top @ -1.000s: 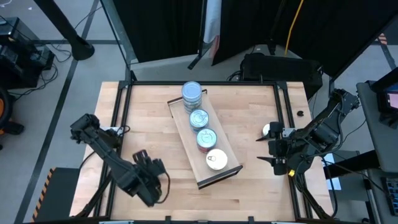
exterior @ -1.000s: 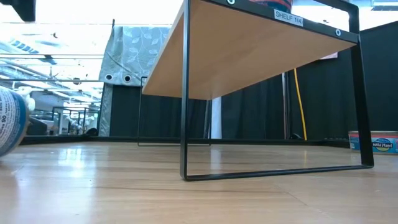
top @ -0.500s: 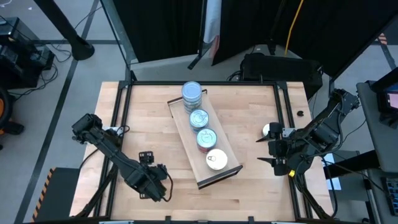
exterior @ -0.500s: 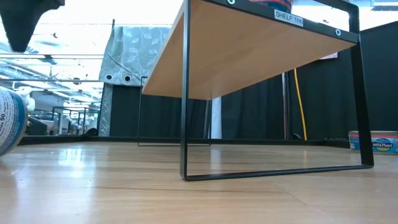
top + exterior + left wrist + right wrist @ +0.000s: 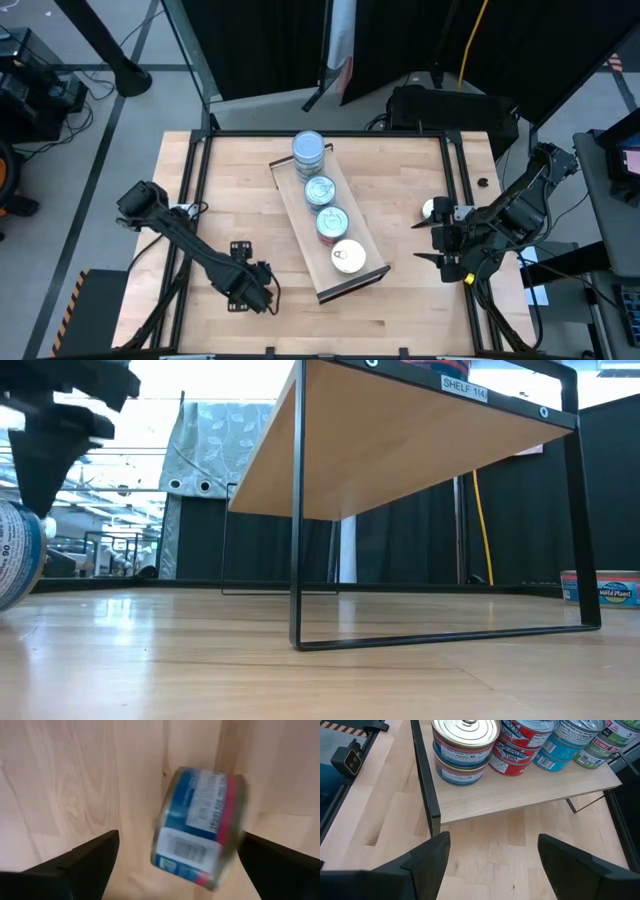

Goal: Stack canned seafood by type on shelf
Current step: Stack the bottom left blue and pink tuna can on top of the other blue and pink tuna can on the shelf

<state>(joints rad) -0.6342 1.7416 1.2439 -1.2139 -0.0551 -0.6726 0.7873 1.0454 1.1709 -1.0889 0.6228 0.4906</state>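
Repositioning of the left gripper was still under way — fingers now spread, released, straddling a loose tin on the table — ready for pickup toward the shelf.

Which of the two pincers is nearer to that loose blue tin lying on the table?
The left pincer: it hovers open right over the blue tin. The right pincer waits across the shelf, by the table's right edge.

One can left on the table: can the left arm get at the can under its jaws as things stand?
Probably yes. The left gripper has its jaws wide open either side of the blue can, which lies on bare table with nothing between.
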